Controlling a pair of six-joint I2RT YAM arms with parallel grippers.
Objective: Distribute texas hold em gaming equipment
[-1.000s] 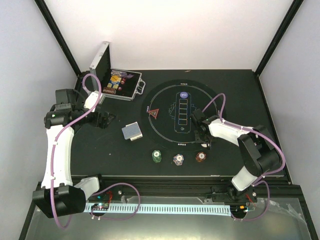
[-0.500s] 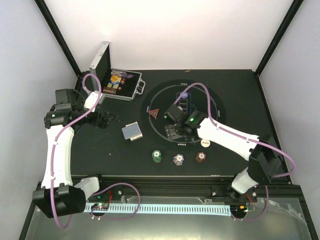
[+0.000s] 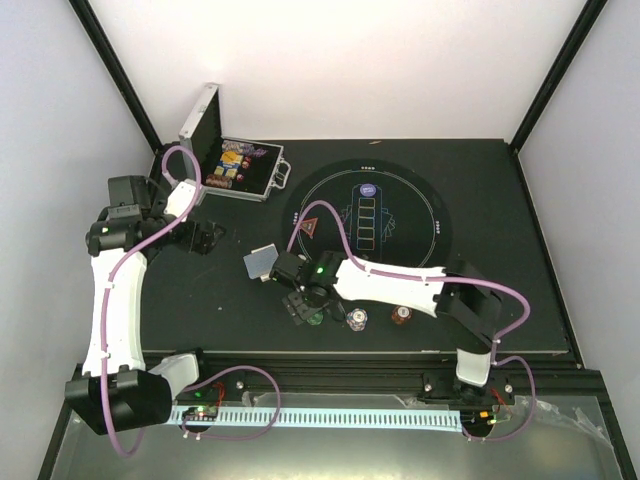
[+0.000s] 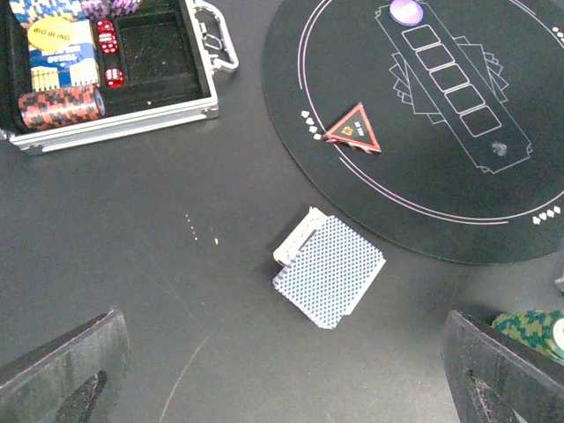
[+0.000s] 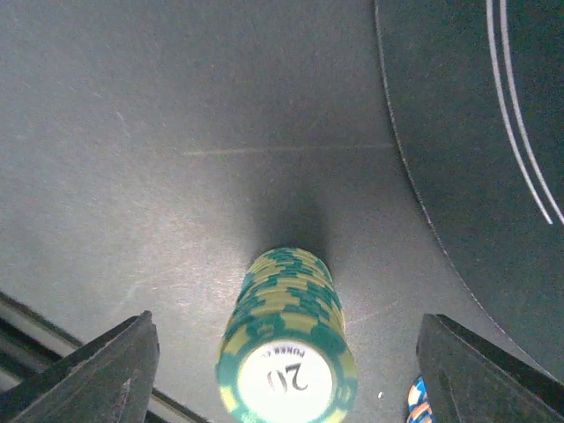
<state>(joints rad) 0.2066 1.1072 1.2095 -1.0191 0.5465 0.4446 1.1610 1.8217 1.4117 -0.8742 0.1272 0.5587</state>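
Though red triangular marker (image 4: 353,129) and purple button (image 4: 406,11) sit on the mat (image 4: 458,203), green chip stack (image 5: 284,317) stands inside the wide-spread right pincer (image 5: 286,366), card deck (image 4: 328,270) undealt ahead of wide, empty left pincer (image 4: 282,379): judged roughly halfway.

Just off the near-left edge of the round mat (image 3: 425,215): right gripper (image 3: 306,307) above the green chip stack (image 3: 317,319). Along the mat's near edge: blue-white stack (image 3: 357,318), dark red stack (image 3: 401,315). Left of the mat: card deck (image 3: 260,263), then left gripper (image 3: 207,238). Beyond its far-left edge: open silver case (image 3: 236,170).
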